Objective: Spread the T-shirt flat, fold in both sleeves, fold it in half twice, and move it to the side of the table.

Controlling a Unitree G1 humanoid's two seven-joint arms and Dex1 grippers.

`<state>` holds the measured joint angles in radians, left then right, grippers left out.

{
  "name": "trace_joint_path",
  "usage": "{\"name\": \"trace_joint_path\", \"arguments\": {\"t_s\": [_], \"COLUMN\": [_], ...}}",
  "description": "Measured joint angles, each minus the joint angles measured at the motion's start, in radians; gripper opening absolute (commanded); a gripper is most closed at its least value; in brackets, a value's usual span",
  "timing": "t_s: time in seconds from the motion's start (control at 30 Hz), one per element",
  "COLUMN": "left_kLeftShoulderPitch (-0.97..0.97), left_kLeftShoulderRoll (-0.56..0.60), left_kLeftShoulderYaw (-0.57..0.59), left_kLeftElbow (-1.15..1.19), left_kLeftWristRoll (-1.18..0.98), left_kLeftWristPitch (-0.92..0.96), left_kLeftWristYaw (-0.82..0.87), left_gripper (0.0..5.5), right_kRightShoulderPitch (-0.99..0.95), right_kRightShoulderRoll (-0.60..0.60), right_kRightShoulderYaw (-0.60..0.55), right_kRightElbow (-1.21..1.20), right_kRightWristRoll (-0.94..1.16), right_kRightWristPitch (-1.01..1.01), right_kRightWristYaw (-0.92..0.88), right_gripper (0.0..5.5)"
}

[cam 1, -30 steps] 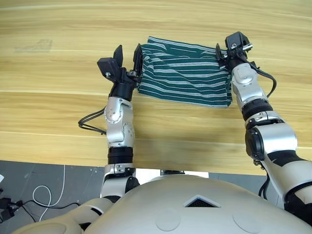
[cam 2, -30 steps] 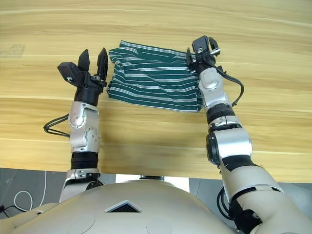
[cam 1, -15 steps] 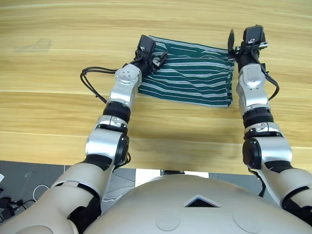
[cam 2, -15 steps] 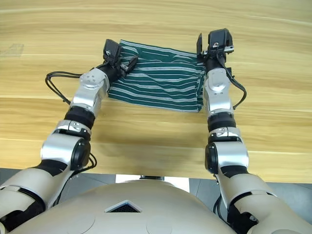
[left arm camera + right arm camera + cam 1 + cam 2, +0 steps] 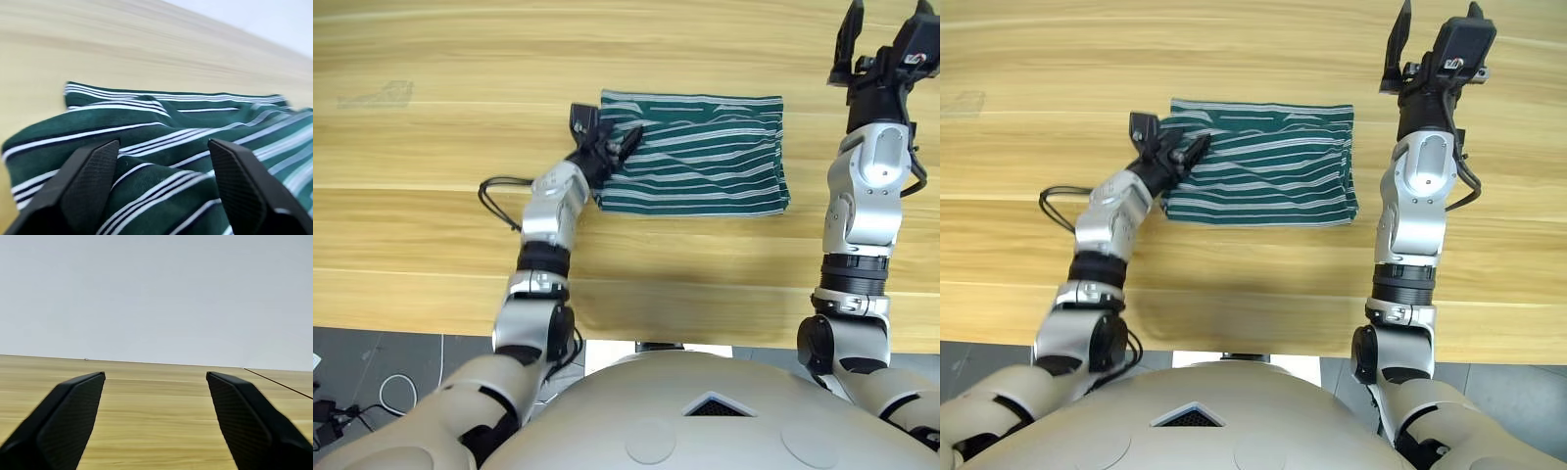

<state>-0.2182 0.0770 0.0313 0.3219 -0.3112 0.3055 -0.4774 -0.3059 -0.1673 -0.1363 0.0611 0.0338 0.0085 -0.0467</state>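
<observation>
Fingers (image 5: 93,181) of left gripper (image 5: 610,145) sit spread on the folded T-shirt's (image 5: 705,166) edge; right gripper (image 5: 879,39) gapes wide above the tabletop (image 5: 431,196)

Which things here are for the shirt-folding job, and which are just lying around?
For the job: folded striped T-shirt, left tool at its edge, right tool held up beside it, table.

Just lying about: white cable on the floor, faint patch on the tabletop.

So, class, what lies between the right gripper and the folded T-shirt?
Only bare wooden table. In the left eye view, the open right gripper hangs apart from the T-shirt, beyond its far right corner, with nothing in the gap.
</observation>
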Motion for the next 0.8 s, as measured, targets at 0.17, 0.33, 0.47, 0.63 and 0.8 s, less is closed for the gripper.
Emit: {"name": "trace_joint_path", "arguments": {"t_s": [0.17, 0.33, 0.47, 0.63, 0.8], "left_kLeftShoulderPitch": [0.531, 0.862, 0.862, 0.722, 0.566], "left_kLeftShoulderRoll": [0.033, 0.083, 0.091, 0.068, 0.116], "left_kLeftShoulderYaw": [-0.064, -0.104, -0.115, -0.144, -0.260], "left_kLeftElbow": [-0.655, -0.944, -0.952, -0.853, -0.852], "left_kLeftWristRoll": [-0.214, -0.322, -0.316, -0.182, -0.039], "left_kLeftWristPitch": [0.305, 0.447, 0.425, 0.195, -0.123], "left_kLeftWristYaw": [0.033, 0.078, 0.094, 0.092, -0.075], "left_gripper": [3.35, 3.35, 3.35, 3.35, 3.35], "right_kRightShoulderPitch": [0.080, 0.180, 0.171, 0.217, 0.351], "right_kRightShoulderRoll": [0.019, 0.017, 0.017, 0.011, -0.029], "right_kRightShoulderYaw": [0.038, 0.071, 0.067, 0.112, 0.105], "right_kRightElbow": [-0.008, -0.056, -0.035, -0.043, -0.056], "right_kRightWristRoll": [-0.026, -0.063, -0.080, -0.097, -0.117], "right_kRightWristPitch": [0.004, 0.028, 0.029, -0.008, -0.033], "right_kRightWristYaw": [-0.007, 0.003, -0.008, 0.048, 0.070], "right_gripper": [3.84, 3.84, 3.84, 3.84, 3.84]}}
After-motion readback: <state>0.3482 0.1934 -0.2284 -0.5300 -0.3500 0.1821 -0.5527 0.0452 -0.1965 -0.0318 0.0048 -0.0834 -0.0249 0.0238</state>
